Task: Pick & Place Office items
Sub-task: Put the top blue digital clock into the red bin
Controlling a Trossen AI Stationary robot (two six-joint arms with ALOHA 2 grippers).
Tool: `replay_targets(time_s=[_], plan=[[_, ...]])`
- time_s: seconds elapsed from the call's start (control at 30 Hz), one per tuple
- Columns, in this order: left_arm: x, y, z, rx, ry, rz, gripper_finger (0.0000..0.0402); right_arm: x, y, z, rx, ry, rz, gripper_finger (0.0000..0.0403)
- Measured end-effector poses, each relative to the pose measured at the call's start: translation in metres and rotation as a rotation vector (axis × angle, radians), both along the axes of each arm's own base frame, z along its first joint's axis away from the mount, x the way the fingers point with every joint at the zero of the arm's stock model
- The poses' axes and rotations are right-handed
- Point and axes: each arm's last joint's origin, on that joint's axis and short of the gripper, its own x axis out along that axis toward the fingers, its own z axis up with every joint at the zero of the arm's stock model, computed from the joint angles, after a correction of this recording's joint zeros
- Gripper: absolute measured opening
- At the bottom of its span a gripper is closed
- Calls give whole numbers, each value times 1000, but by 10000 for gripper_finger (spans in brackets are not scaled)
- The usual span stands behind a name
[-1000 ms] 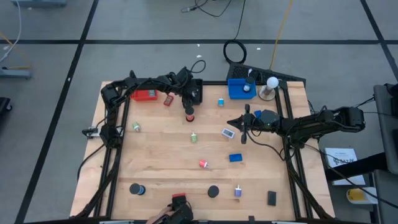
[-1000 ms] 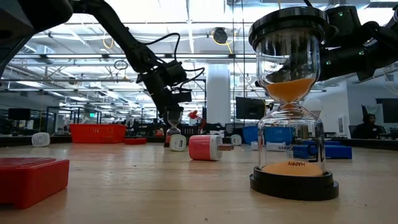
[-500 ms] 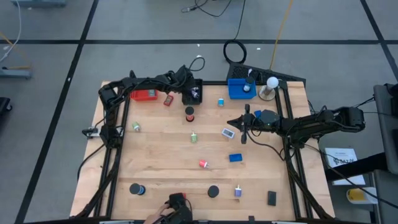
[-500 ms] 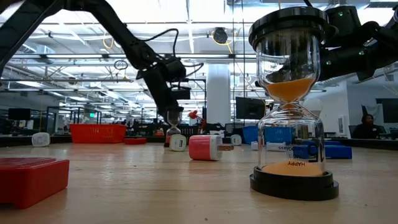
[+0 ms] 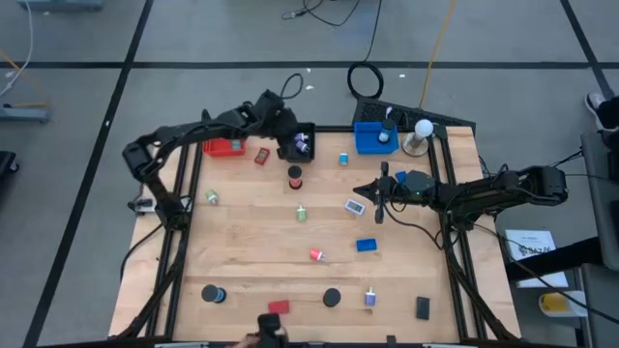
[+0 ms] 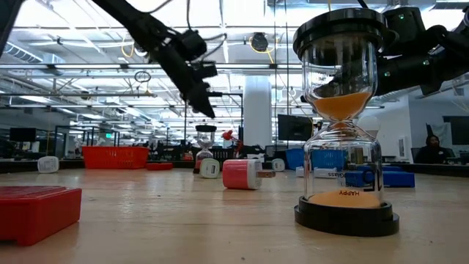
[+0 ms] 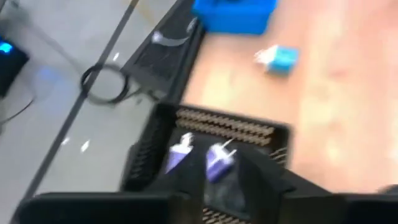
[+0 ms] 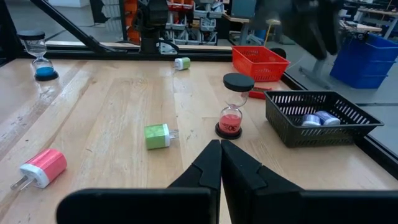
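The right pincer (image 8: 221, 149) is waiting over mid desk (image 5: 251, 242), tips together; farther back the red hourglass (image 5: 295, 177) is standing just beside the basket (image 5: 311, 143); the left pincer (image 6: 207, 108), whose gap I cannot tell, is hanging above, so a low swing is risking toppling the hourglass.

Colours across the light wood tabletop (image 5: 251, 251)

Red basket (image 5: 223, 148), black mesh basket (image 8: 320, 118) holding two purple plugs (image 8: 316, 119), blue bin (image 5: 373, 137). Hourglass with red sand (image 8: 231, 114), another with orange sand (image 6: 343, 125), one with blue sand (image 8: 40, 55). Green plug (image 8: 157, 135), pink plug (image 8: 41, 167), red block (image 6: 33, 211), both arms black.
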Motion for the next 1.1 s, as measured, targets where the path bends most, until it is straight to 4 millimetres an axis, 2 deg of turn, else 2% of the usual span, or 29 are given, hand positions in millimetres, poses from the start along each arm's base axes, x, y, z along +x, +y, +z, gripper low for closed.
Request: replay_targets(time_s=[0.17, 0.23, 0.47, 0.7, 0.83, 1.1], plan=[[-23, -27, -8, 5, -133, -19, 23, 0, 0, 0, 0, 0, 0, 4], [-32, -39, -14, 24, -205, -15, 7, 0, 0, 0, 0, 0, 0, 4], [-63, -83, -33, 68, -491, -33, 32, 0, 0, 0, 0, 0, 0, 4], [-90, -117, -57, 99, -704, -94, 35, 0, 0, 0, 0, 0, 0, 4], [-97, -125, -67, 95, -710, -116, 35, 0, 0, 0, 0, 0, 0, 4], [-97, -127, -69, 81, -702, -116, 35, 0, 0, 2, -3, -18, -1, 4]])
